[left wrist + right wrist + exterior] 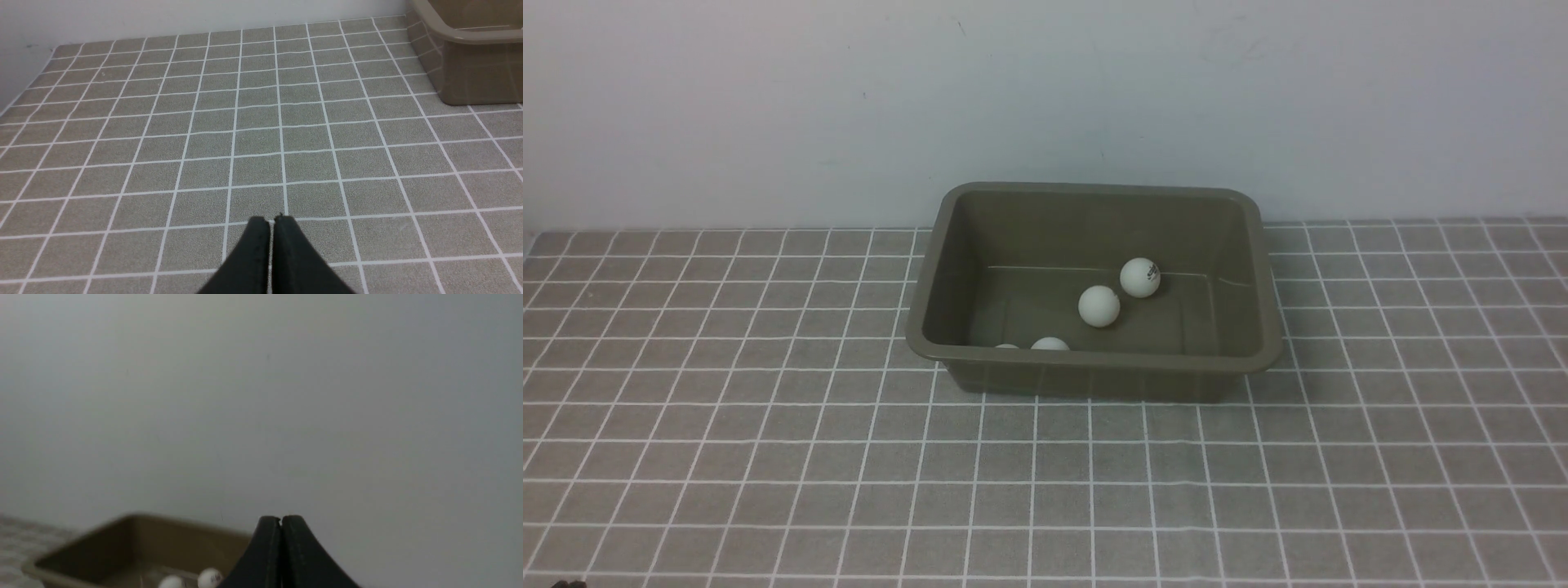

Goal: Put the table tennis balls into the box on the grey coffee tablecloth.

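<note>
The left gripper (271, 218) and right gripper (281, 517), each with fingers pressed together and empty, hang apart from the box (1021, 216). Olive-brown, it rests on the grey coffee tablecloth (768, 457) and holds four table tennis balls (1099, 306), two half-hidden behind its near wall.

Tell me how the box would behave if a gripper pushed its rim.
The box would probably slide, not tip: it sits low and wide on the grey coffee tablecloth. The table tennis balls inside would likely roll.
</note>
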